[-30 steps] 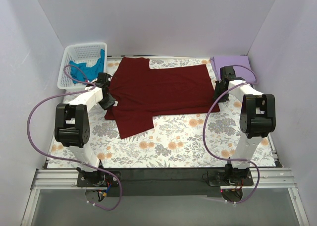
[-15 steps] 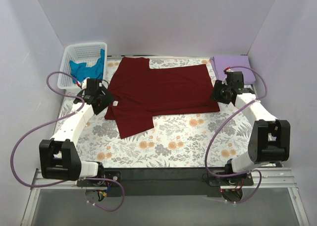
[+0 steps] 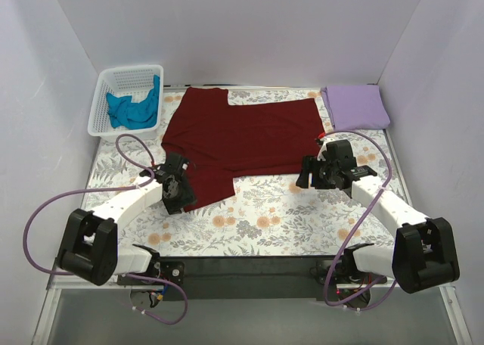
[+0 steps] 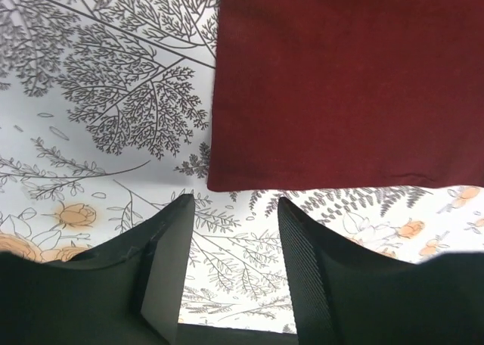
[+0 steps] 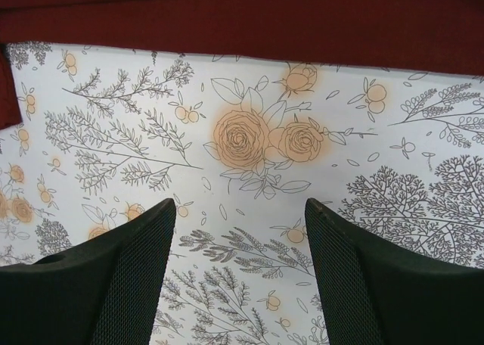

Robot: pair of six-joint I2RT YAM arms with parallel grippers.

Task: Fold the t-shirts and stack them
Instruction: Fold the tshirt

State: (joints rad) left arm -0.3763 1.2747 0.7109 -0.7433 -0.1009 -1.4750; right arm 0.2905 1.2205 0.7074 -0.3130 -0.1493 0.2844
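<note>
Starting the fold, seemingly, on the dark maroon red fabric t-shirt (image 3: 242, 133), spread flat toward the far edge of the floral-print grey and orange cloth (image 3: 265, 216). Holding nothing: left gripper (image 4: 234, 205) released just short of the near sleeve hem, right gripper (image 5: 240, 205) likewise spread by the shirt's near right corner. Next, probably: pinching the near sleeve with the left gripper alone, the right staying open.

You're looking down past your left gripper (image 4: 236, 207), its jaws apart with nothing between them, onto the floral-print cloth (image 4: 98, 95). The dark maroon t-shirt (image 4: 348, 80) fills the upper right (its near corner lies just ahead of the fingertips).
</note>
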